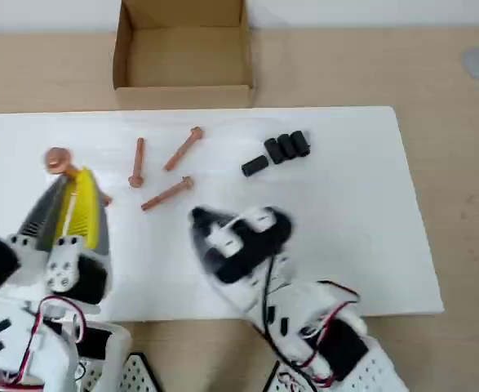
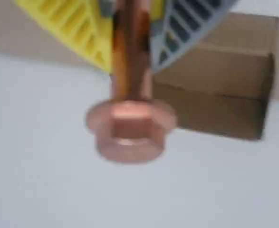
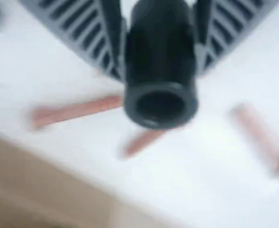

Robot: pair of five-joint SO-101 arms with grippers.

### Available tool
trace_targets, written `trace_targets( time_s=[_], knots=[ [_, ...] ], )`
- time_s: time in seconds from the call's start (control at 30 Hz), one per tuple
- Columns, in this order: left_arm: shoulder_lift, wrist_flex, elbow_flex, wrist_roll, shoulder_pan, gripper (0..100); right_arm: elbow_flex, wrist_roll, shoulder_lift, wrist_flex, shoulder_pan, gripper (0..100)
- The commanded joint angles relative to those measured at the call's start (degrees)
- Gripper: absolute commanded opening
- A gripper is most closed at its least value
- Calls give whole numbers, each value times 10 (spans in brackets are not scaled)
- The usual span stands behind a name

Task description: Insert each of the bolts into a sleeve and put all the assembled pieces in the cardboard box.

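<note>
From above, the left gripper (image 1: 69,175) at frame left pinches a copper bolt (image 1: 58,160), and the right gripper (image 1: 200,219) sits low centre. Three loose bolts (image 1: 167,194) lie between them, spare sleeves (image 1: 286,147) right of centre, and the cardboard box (image 1: 182,96) at top. In the left wrist view the fingers (image 2: 72,23) clamp the bolt's shank. In the right wrist view the fingers (image 3: 82,33) squeeze a black sleeve (image 3: 160,102).

Four bolts (image 1: 57,159) (image 1: 137,162) (image 1: 183,149) (image 1: 167,194) clearly seen, five black sleeves (image 1: 255,166) (image 1: 273,150) (image 1: 286,146) (image 1: 300,143) (image 3: 160,71), one cardboard box (image 1: 182,96), one white sheet (image 1: 345,229)
</note>
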Motion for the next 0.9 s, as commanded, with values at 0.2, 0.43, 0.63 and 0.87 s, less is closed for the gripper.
trace_targets(
  time_s=[0.2,0.43,0.63,0.87],
  knots=[
    [-2,-9,31,-5,109,5,44,-5,-63,-98,-84,10],
    [-2,11,36,33,128,5,44,-9,-66,-103,-89,10],
    [-2,6,70,35,128,5,43,-10,-66,-138,-88,10],
    [-2,-1,94,35,128,5,43,-10,-65,-143,-87,9]
  ],
)
